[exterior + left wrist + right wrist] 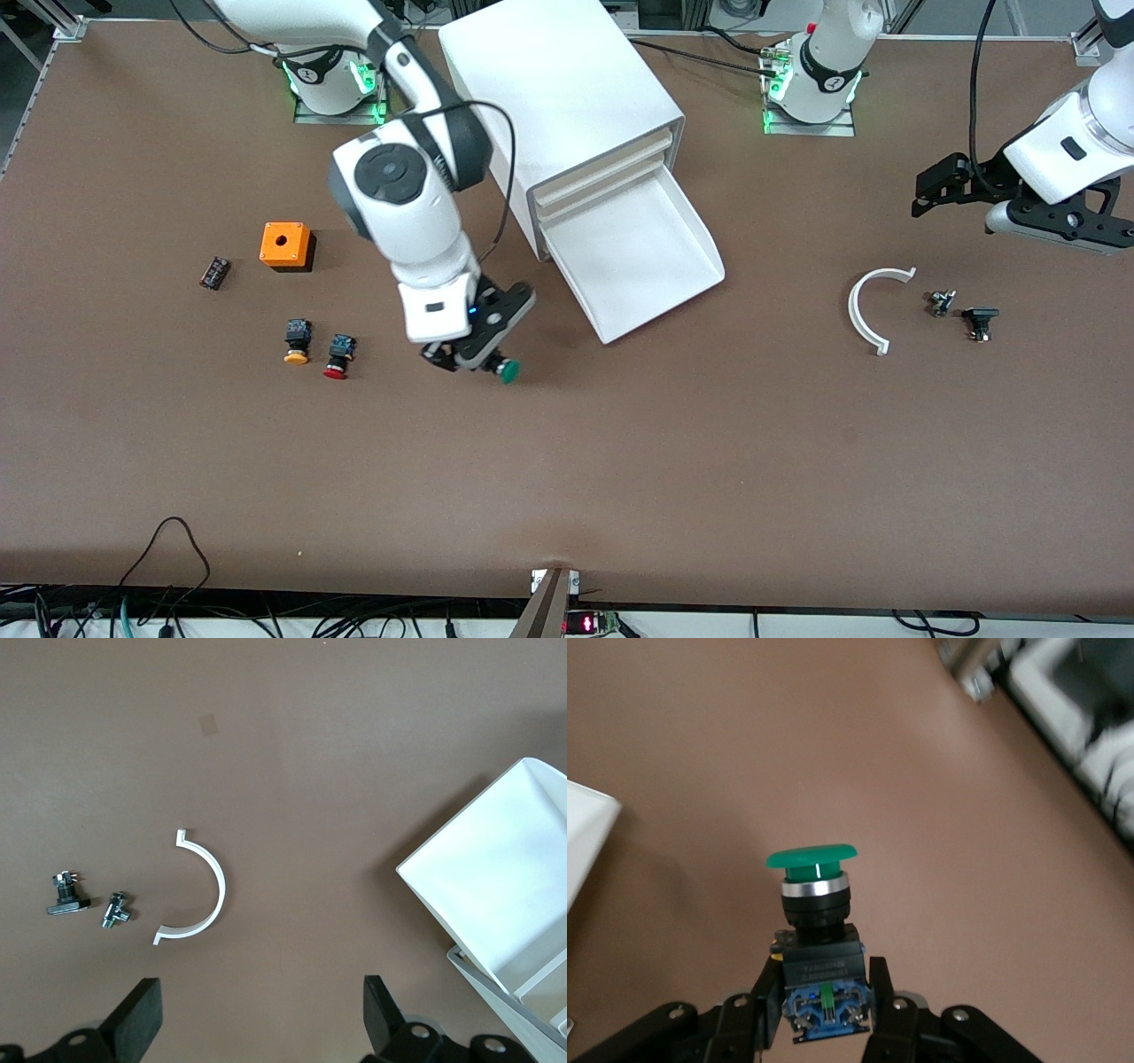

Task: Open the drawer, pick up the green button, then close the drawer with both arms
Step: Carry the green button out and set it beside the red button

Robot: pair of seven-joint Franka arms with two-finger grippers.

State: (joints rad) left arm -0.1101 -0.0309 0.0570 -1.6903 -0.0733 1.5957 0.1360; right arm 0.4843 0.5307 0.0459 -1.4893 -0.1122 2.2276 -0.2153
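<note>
The button (508, 370) is being gripped by its black-and-blue body between the clenched fingers of the right gripper (478, 356), above the table (620, 478) toward its middle, nearer the front camera than the cabinet (567, 106) is. The drawer (640, 252), lowest in the cabinet at the table's robot-side edge, is being left pulled out. The left gripper (941, 184) is being held spread apart and waiting over the left arm's end of the table, above the white curved piece (873, 306) and two small metal parts (961, 310).
</note>
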